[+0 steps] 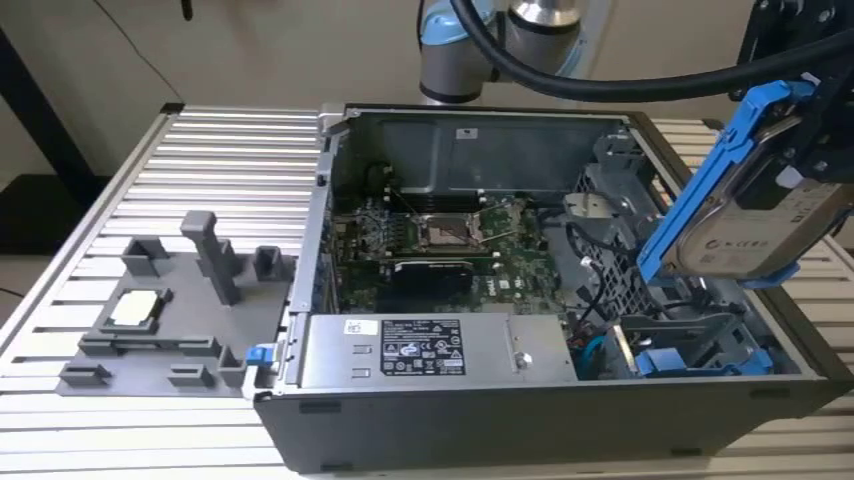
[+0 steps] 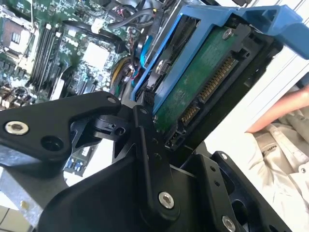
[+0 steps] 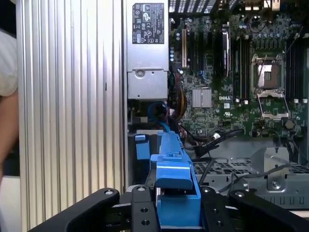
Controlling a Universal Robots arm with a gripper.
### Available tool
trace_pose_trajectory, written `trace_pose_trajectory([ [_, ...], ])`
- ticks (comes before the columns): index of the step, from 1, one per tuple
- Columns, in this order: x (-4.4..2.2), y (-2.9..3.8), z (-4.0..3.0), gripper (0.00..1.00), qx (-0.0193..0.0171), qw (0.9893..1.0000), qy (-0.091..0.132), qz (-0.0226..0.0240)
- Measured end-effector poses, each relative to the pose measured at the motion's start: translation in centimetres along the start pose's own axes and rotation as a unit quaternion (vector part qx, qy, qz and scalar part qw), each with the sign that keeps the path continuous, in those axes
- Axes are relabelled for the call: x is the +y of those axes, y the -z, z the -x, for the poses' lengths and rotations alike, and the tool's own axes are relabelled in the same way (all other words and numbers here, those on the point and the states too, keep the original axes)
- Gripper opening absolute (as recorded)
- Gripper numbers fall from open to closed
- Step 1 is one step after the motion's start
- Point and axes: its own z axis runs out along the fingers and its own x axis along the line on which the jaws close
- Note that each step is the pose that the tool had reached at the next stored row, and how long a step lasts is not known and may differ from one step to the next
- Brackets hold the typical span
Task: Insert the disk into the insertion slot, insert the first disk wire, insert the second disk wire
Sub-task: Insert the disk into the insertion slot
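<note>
Gripper (image 3: 176, 200) clamped on disk (image 1: 750, 232), tilted — above open case (image 1: 534, 410)

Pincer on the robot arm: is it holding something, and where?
Yes. The pincer holds the flat silver-grey hard drive in its bright blue plastic carrier, squeezing the carrier's two opposite sides.

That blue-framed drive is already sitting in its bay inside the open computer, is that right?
Not quite. The disk is not in its bay: the gripper holds it tilted above the open computer, as the exterior view shows. The insertion slot below it holds no drive.
</note>
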Motion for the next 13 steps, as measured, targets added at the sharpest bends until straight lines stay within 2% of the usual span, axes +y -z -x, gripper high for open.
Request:
trace_pose_trajectory([
  [13,-0.56,-1.44,-0.36,0.33,0.0,1.0,0.0,0.0],
])
